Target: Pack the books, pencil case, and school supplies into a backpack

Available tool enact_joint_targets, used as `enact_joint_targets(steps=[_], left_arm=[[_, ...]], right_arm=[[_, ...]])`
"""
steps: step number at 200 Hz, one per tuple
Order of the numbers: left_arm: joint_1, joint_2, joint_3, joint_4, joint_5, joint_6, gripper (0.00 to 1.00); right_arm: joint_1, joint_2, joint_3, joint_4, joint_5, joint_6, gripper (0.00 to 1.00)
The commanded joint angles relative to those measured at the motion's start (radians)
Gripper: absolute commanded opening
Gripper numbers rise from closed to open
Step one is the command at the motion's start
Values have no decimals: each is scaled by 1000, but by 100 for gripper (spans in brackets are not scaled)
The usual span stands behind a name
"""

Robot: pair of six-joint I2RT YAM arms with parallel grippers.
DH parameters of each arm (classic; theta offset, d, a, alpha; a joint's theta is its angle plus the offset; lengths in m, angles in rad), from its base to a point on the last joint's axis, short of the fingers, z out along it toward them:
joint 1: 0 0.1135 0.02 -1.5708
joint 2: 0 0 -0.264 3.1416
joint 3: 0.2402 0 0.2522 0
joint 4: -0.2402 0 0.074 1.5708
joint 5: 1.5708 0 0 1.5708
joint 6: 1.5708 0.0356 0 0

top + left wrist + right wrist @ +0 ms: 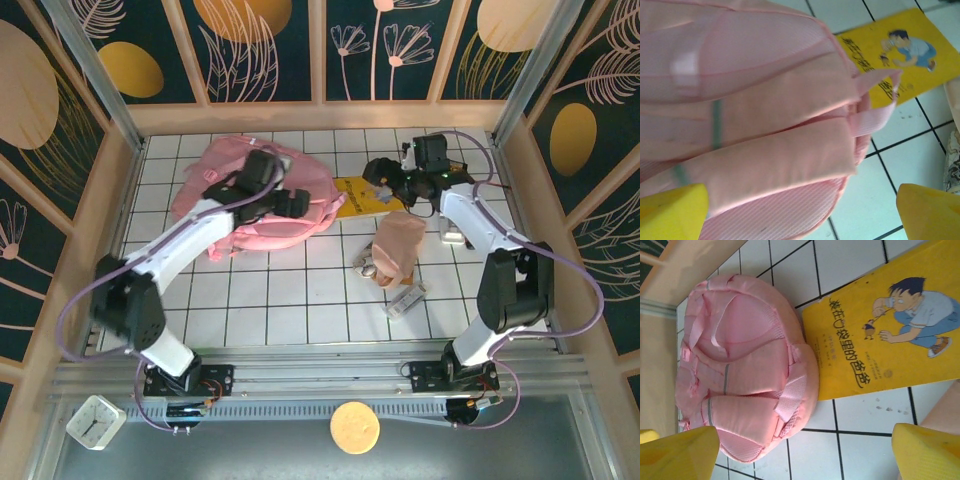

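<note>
Your left gripper (pixel 292 200) is hanging open over the floppy-looking backpack (pixel 232 178): pinch a strap (pixel 875 119). Your right gripper (pixel 385 178), open too, is facing the thin, likely slick book (pixel 860 305); take its edge.

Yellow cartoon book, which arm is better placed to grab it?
Right, probably: the right end effector hangs open over the thin yellow book; the left end effector is over the pink fabric backpack.
</note>
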Motion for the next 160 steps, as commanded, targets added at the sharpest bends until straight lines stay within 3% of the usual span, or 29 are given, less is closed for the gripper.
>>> enact_joint_targets(steps=[1,31,78,108,160], left_arm=[[-87,146,141,-110,-104,73,95],[-168,333,345,-177,-165,87,94],[-195,508,567,-317,-289,70,89],[-197,534,565,-360,-341,75,86],[-200,505,451,-331,-341,78,86]], right_arm=[[-62,-85,-43,-32,3,24,90],[-154,-171,-126,-48,-11,26,90],[-193,-246,-205,-46,-30,9,90],[-198,-259,-230,-35,-41,7,90],[-202,-258,-253,-1,-61,15,90]])
